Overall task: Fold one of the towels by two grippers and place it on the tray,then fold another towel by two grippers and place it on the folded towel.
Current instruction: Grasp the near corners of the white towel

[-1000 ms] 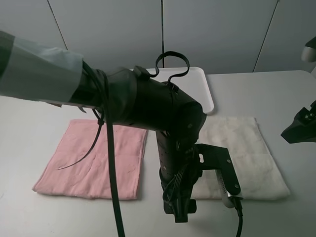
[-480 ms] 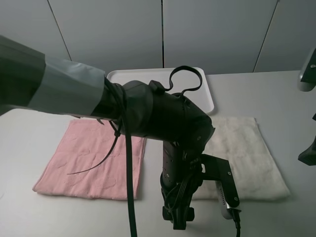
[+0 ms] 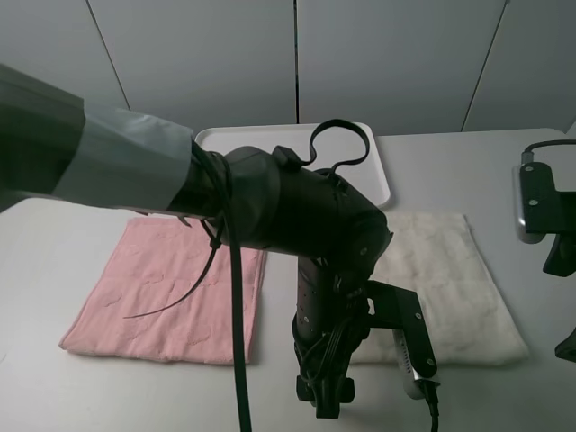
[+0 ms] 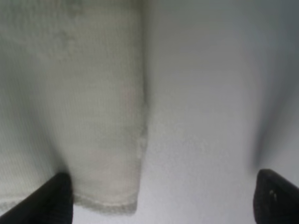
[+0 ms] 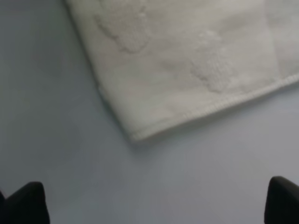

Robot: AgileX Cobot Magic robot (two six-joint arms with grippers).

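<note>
- Exterior high view: we see the cream-white towel (image 3: 450, 279) lying flat on the surface (image 3: 468, 162) at the centre right of the frame. The pink towel (image 3: 171, 288) lies at the lower left, apart from it.
- The tray (image 3: 371, 171) sits at the upper centre, near both towels.
- The left hand (image 4: 163, 200) and the right hand (image 5: 154, 203) are both wide and hold nothing, each near a corner of the cream-white towel.
</note>
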